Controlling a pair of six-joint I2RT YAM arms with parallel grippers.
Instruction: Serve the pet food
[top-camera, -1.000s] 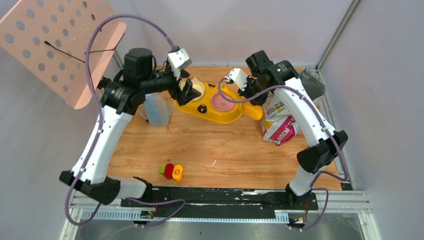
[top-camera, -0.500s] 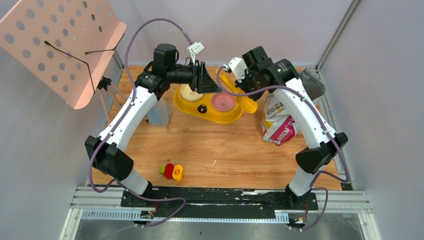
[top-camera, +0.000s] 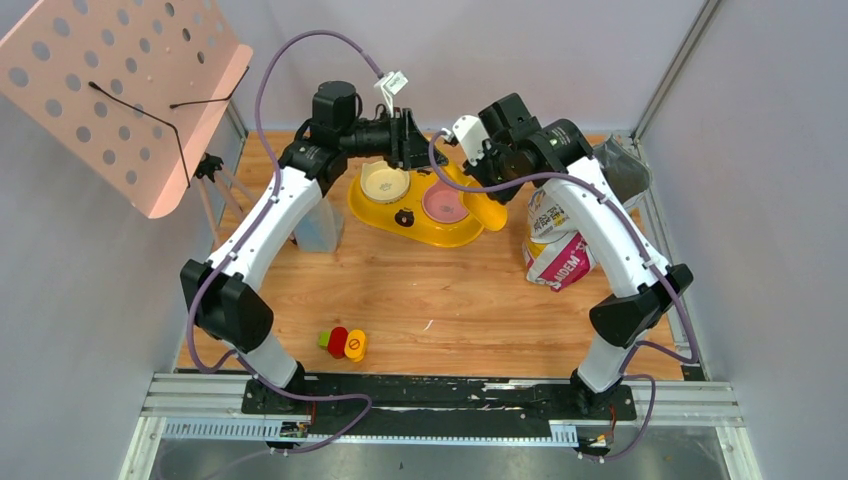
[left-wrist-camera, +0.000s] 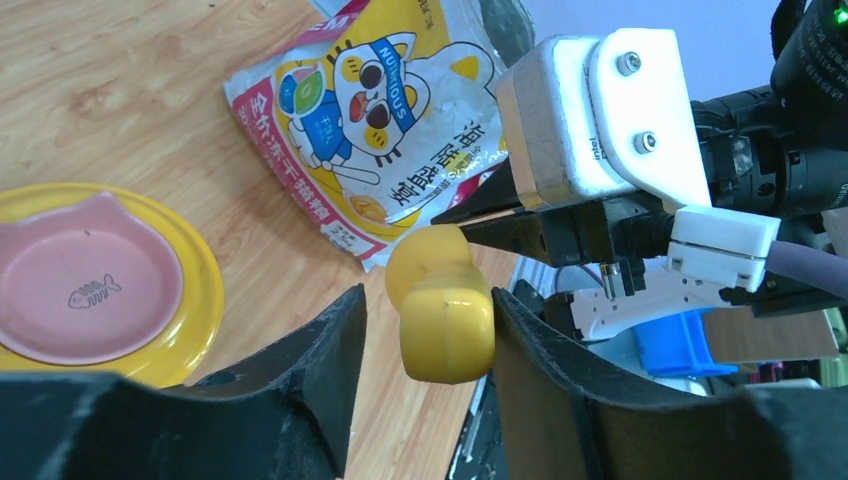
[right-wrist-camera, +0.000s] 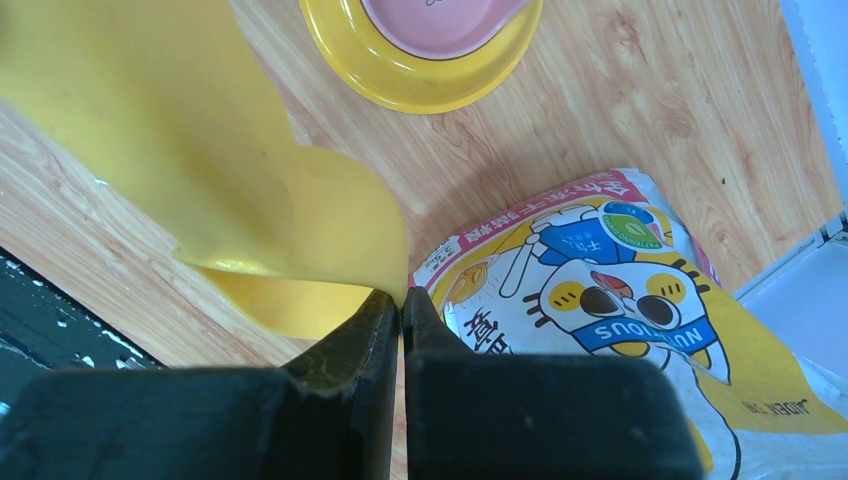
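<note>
A yellow scoop (top-camera: 487, 207) hangs over the right end of the yellow feeder (top-camera: 410, 222). My right gripper (right-wrist-camera: 402, 297) is shut on the scoop's thin rim (right-wrist-camera: 330, 240). My left gripper (left-wrist-camera: 428, 300) is open around the scoop's handle end (left-wrist-camera: 447, 325). One finger touches the handle and a gap shows on the other side. The white printed food bag (top-camera: 558, 240) lies right of the feeder. No pet food shows: the scoop's inside is hidden, and the pink bowl (left-wrist-camera: 85, 290) and the cream bowl (top-camera: 384, 182) hold none.
A pink perforated stand (top-camera: 120, 90) leans at the back left. A translucent blue container (top-camera: 315, 225) stands left of the feeder. A small red, yellow and green toy (top-camera: 343, 343) lies near the front. The food bag's grey open top sits at the back right corner.
My left arm swung right from over the cream bowl to the scoop's handle, and its jaws have narrowed around it. The right gripper shifted the scoop slightly left.
</note>
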